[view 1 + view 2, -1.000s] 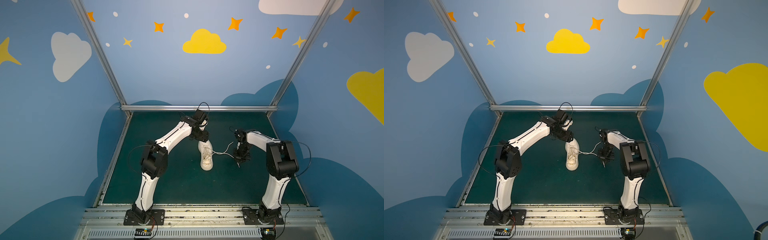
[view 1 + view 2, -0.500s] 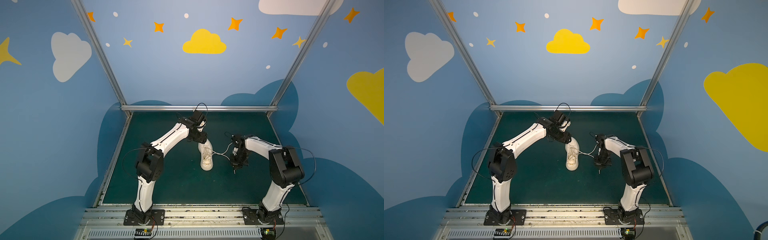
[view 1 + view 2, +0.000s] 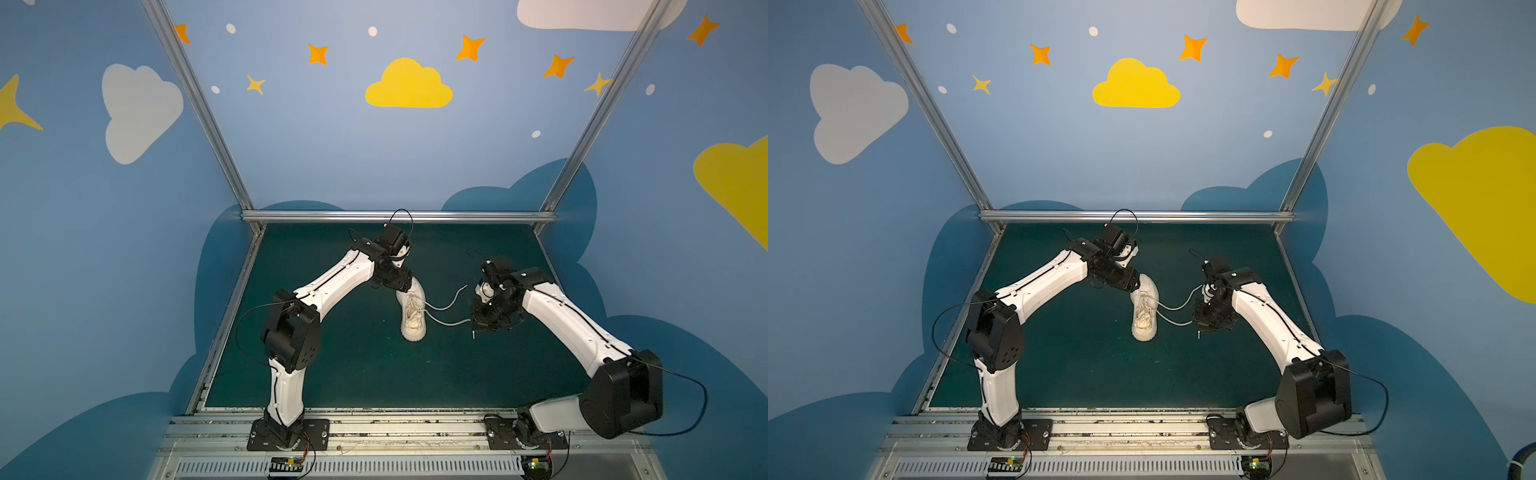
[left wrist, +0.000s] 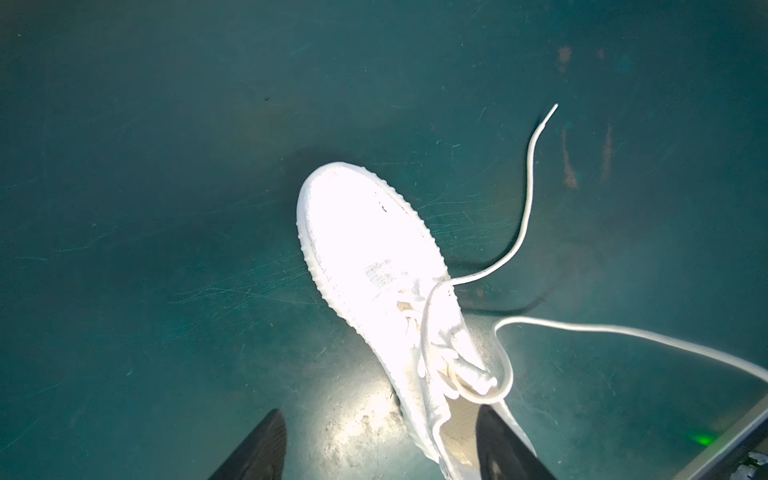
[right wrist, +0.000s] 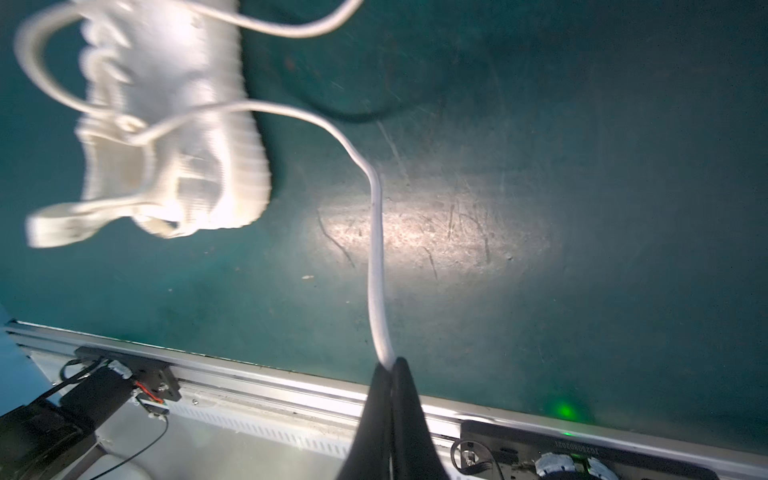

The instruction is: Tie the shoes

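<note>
Lying on the green mat (image 3: 332, 374), the off-white sneaker (image 3: 413, 320) is flanked by both grippers. The left gripper (image 4: 380, 411) is held spread at the sneaker's heel, one finger (image 4: 500, 440) over the collar opening and its mate beside the sole. The right gripper (image 5: 392, 363) is clenched on one lace (image 5: 376, 249), drawn out from the sneaker's side; the second lace (image 4: 528, 195) is seen loose on that same side.

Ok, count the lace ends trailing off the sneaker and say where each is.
2. One lace trails free beside the sneaker; the other lace is pinched in the right end effector. None seems hidden.
</note>
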You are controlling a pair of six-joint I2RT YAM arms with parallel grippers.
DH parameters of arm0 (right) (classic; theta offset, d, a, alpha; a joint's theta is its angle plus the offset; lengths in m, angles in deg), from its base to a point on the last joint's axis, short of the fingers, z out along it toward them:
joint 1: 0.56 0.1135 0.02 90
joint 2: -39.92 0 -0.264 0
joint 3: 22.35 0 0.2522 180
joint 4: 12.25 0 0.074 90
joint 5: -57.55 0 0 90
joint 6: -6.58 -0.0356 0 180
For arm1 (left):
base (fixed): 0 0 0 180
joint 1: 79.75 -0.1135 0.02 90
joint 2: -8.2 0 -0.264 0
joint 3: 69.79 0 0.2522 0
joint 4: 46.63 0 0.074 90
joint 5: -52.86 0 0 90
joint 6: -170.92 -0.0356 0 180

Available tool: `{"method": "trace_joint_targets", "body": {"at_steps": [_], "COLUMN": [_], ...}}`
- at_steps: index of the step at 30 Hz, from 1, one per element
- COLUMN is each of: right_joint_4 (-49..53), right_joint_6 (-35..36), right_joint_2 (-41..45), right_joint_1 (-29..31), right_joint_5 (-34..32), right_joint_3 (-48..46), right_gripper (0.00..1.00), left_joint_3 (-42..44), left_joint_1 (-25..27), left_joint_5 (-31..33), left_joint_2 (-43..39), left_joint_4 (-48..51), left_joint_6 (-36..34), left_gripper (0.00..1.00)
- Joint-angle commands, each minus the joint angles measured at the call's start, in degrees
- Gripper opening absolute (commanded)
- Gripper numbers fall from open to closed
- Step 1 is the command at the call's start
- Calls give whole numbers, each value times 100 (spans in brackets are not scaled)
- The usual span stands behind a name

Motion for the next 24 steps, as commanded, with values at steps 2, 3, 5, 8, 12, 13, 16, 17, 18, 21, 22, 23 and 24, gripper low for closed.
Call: {"method": "trace_joint_targets", "body": {"at_steps": [2,3,5,8,12,13,16,17,18,21,22,23,24], "right_joint_4": [247,198,159,122,109,92,98,103,111,178,240,335,414], "right_joint_6": [-29,0,-59,-163,-306,-338,-463,-501,-544,-608,-614,-623,-619], "right_joint_2": [63,-5,-187,-608,-1351,-1528,-2177,-2414,-2647,-3345,-3544,-3786,-4017], "right_joint_1": [53,78,137,319,732,815,1097,1204,1290,1498,1558,1614,1671], "right_joint_5": [320,411,508,679,766,808,899,902,908,1013,1021,1027,1053], "right_joint_3": [650,811,1193,1871,2827,3009,3660,3880,4104,4810,5070,5378,5665], "right_gripper": [0,0,0,0,0,0,0,0,0,0,0,0,0], "left_joint_3": [205,304,534,958,1626,1771,2260,2419,2582,3008,3130,3256,3384], "left_joint_1": [-103,-159,-271,-522,-910,-1004,-1272,-1351,-1444,-1673,-1753,-1844,-1921], "left_joint_5": [-247,-300,-414,-524,-674,-693,-800,-827,-855,-934,-947,-945,-1072], "left_joint_2": [-399,-473,-624,-918,-1399,-1516,-1850,-1957,-2061,-2331,-2405,-2486,-2566], "left_joint_4": [-157,-235,-363,-528,-737,-773,-853,-881,-901,-960,-981,-1013,-1042], "left_joint_6": [210,262,341,428,497,498,497,488,482,437,430,429,419], "left_gripper": [72,72,72,72,72,72,72,73,72,73,73,72,73]}}
